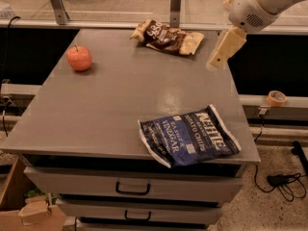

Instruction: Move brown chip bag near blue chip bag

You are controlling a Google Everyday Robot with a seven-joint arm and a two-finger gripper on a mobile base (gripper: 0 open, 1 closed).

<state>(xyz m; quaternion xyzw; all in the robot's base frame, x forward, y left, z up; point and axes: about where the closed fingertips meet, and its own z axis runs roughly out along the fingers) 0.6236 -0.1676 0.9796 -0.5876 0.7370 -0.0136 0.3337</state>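
The brown chip bag lies flat at the far edge of the grey table, right of centre. The blue chip bag lies flat at the table's front right corner, its white lettering facing up. My gripper hangs from the cream arm that comes in from the top right. It is in the air over the table's far right edge, just right of the brown bag and a little nearer than it. It holds nothing and touches neither bag.
A red apple sits at the table's far left. Drawers run below the front edge. A tape roll lies on the ledge to the right, with cables on the floor and a cardboard box at lower left.
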